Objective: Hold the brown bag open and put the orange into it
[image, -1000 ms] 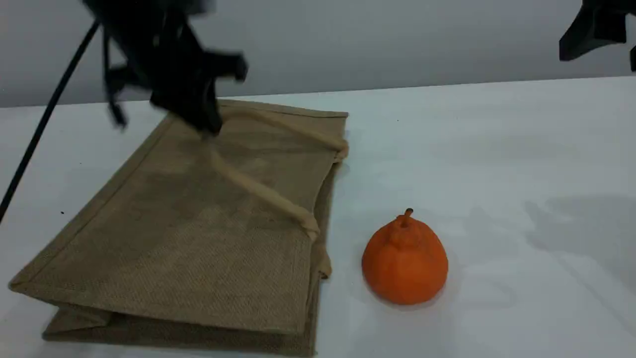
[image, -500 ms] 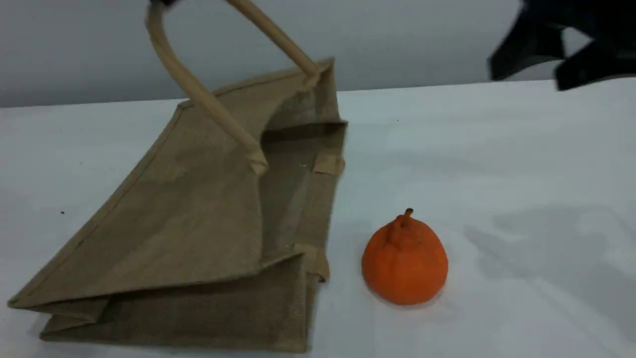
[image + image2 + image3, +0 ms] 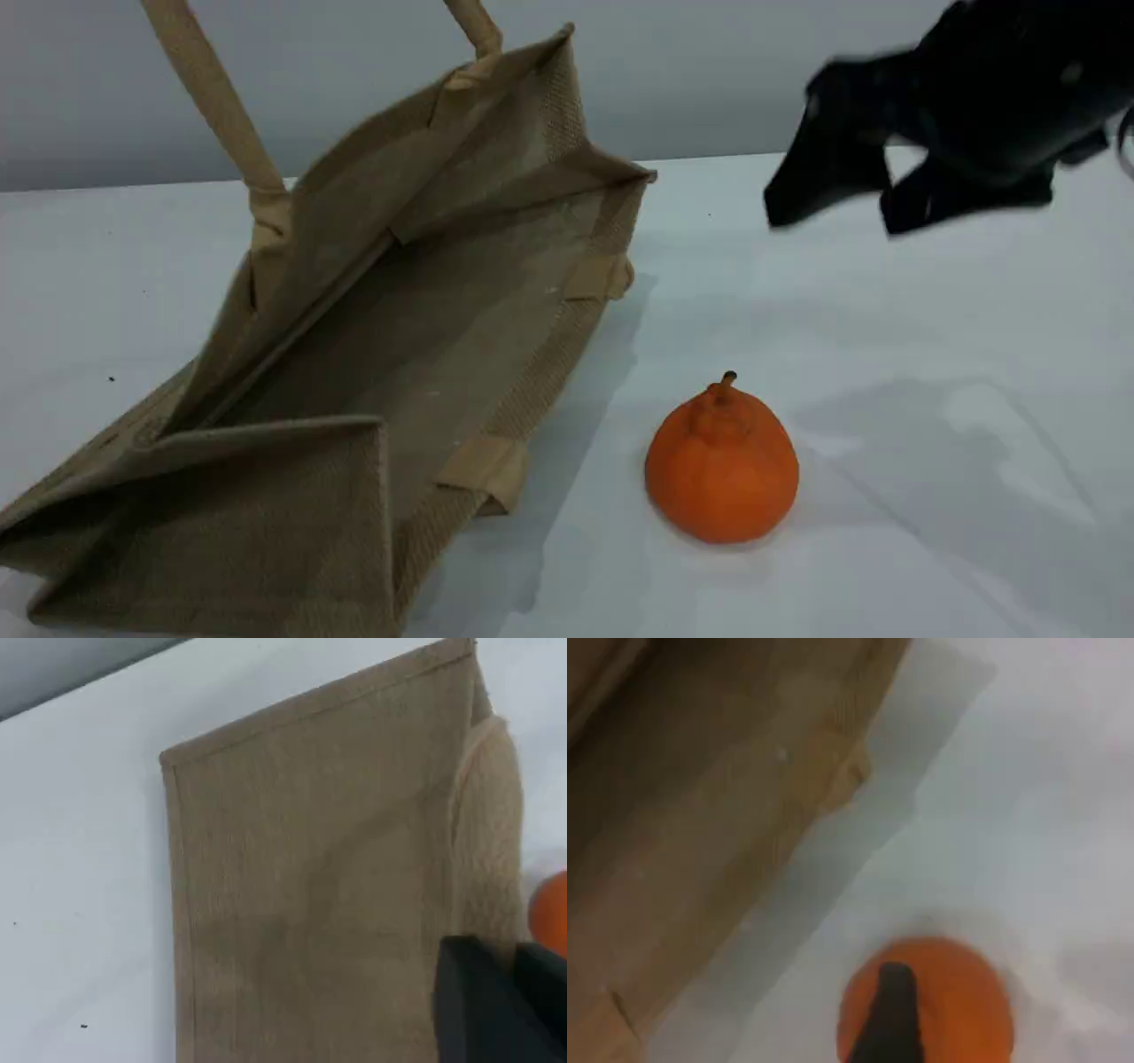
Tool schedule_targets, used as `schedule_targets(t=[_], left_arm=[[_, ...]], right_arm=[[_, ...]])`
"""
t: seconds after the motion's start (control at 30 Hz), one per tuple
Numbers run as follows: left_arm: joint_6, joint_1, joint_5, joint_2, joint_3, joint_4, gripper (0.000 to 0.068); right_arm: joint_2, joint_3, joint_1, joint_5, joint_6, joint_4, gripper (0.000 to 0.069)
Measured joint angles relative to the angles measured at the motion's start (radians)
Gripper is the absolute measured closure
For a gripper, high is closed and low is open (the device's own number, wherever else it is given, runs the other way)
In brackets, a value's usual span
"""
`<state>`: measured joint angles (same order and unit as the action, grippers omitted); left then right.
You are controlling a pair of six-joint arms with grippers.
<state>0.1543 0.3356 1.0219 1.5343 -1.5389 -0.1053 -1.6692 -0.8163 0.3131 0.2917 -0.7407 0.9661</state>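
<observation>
The brown bag [image 3: 292,496] lies on the table with its mouth gaping toward the orange. Its upper side is pulled up by a beige handle [image 3: 208,97] that runs taut out of the top of the scene view. In the left wrist view my left gripper [image 3: 514,992] is shut at the end of that handle [image 3: 487,833], above the bag [image 3: 310,904]. The orange [image 3: 722,465] sits upright right of the bag's mouth, apart from it. My right gripper [image 3: 837,213] hangs open above and to the right of it. The right wrist view shows its dark fingertip [image 3: 893,1019] over the orange [image 3: 957,992].
The white table [image 3: 930,532] stretches to the right and in front of the orange, with arm shadows on it. A grey wall [image 3: 709,71] stands behind the table's far edge.
The handle has gone higher and the bag's upper side has lifted, so the mouth gapes wider. My right gripper has come down and to the left, closer to the orange. The orange has not moved.
</observation>
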Motion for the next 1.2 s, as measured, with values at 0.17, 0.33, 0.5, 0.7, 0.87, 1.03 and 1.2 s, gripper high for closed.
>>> schedule_targets(t=[0.17, 0.33, 0.5, 0.7, 0.87, 1.03, 1.2], left_arm=[[0.027, 0.0, -0.012, 0.0, 0.0, -0.036, 0.0601], [0.05, 0.0, -0.026, 0.0, 0.0, -0.097, 0.0601], [0.05, 0.0, -0.032, 0.0, 0.0, -0.105, 0.0601], [0.049, 0.0, -0.033, 0.0, 0.0, -0.108, 0.0601], [0.048, 0.0, -0.033, 0.0, 0.0, -0.109, 0.0601], [0.048, 0.0, -0.033, 0.0, 0.0, -0.115, 0.0601], [0.043, 0.0, -0.033, 0.0, 0.0, -0.117, 0.0601]], right_arm=[[-0.077, 0.0, 0.034, 0.0, -0.005, 0.0, 0.0127], [-0.125, 0.0, 0.08, -0.005, -0.041, 0.002, 0.0127], [-0.177, 0.0, 0.088, -0.035, -0.069, 0.049, 0.0127], [-0.2, 0.0, 0.088, -0.022, -0.186, 0.151, 0.0127], [-0.2, 0.0, 0.088, 0.015, -0.317, 0.268, 0.0127], [-0.231, 0.0, 0.088, 0.018, -0.431, 0.389, 0.0127], [-0.28, 0.0, 0.088, 0.019, -0.566, 0.527, 0.0127]])
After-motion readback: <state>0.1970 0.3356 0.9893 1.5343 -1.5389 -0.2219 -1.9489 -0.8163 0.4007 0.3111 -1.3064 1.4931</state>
